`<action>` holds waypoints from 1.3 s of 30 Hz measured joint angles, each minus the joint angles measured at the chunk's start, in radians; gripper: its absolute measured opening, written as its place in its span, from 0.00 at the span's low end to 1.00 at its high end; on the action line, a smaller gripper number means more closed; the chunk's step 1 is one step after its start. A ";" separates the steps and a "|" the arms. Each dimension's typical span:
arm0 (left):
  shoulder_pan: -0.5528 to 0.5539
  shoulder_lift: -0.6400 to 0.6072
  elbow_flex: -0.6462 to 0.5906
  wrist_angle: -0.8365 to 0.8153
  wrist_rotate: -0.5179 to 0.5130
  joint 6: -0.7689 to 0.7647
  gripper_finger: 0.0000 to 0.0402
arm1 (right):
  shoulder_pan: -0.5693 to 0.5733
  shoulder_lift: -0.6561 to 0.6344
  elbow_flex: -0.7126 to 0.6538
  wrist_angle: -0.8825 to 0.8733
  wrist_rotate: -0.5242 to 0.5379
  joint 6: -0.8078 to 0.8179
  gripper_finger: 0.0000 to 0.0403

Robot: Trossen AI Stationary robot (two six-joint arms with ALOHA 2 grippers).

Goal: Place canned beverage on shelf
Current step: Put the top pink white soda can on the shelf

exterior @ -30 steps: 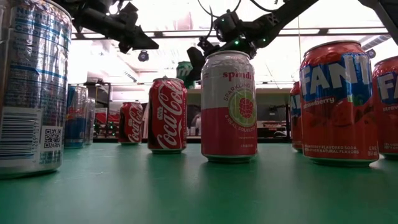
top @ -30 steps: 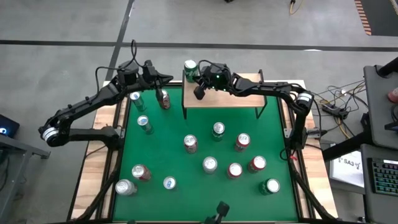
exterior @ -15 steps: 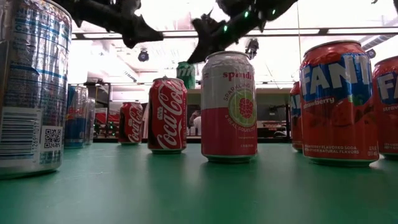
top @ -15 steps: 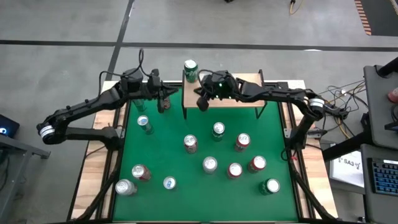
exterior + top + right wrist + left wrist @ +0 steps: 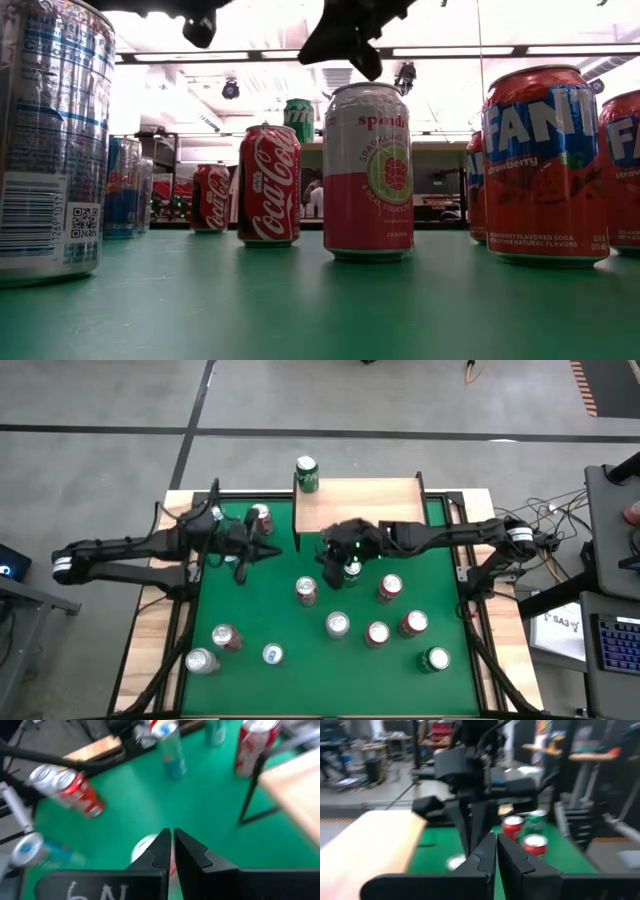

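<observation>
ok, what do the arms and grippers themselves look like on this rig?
Both arms are black, slim jointed tubes. Each has a white band near its outer end, the left arm's and the right arm's. Thin black cables loop along the wrists. The left gripper and right gripper each have two dark, angular, tapering fingers. White handwriting marks the right gripper's body.

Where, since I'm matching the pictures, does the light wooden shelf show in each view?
High: light wooden shelf on black legs, table's far edge.
Low: pale strip behind the cans.
Left wrist: blurred board beside left pincer.
Right wrist: board, black leg, beyond right pincer.
Shared landmark: green felt tabletop.
</observation>
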 joint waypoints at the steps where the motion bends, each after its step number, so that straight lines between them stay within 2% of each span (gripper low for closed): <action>1: -0.021 -0.009 -0.018 0.026 0.000 -0.012 0.00 | 0.018 0.001 0.000 -0.014 0.000 0.023 0.03; 9: -0.133 -0.033 -0.101 0.228 -0.002 -0.050 0.00 | 0.154 0.003 0.000 -0.123 0.000 0.200 0.03; 14: -0.163 -0.017 -0.098 0.246 -0.002 -0.050 0.00 | 0.240 0.003 0.005 -0.166 0.000 0.258 0.03; 26: -0.165 0.035 -0.061 0.249 -0.028 -0.049 0.00 | 0.362 0.003 0.033 -0.361 0.031 0.119 0.03; 32: -0.165 0.054 -0.031 0.249 -0.028 -0.048 0.00 | 0.387 0.003 0.033 -0.393 0.164 0.124 0.03; 39: -0.165 0.074 -0.015 0.253 -0.028 -0.047 0.00 | 0.400 0.017 0.034 -0.391 0.188 0.143 0.03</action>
